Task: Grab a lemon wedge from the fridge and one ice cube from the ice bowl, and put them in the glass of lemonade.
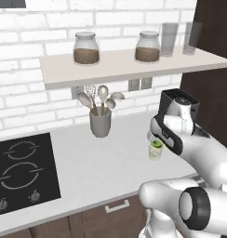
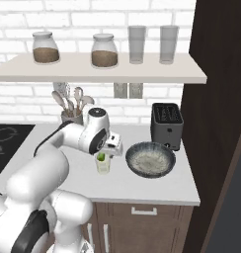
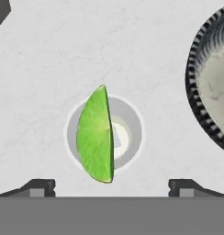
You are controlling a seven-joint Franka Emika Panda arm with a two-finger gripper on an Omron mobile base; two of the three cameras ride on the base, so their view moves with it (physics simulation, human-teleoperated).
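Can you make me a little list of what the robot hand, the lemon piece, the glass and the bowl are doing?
hand: the robot's hand is open, right above the glass
lemon wedge: yellow-green fruit slice at the glass's mouth, free of the fingers
glass: small clear tumbler of pale lemonade on the white counter
ice bowl: wide dark-rimmed speckled bowl beside the glass

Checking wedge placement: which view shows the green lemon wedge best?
Hand view: the green lemon wedge sits large and unobstructed, straight above the small clear glass of lemonade. Both base views show just a tiny green speck at the glass top, crowded by the arm.
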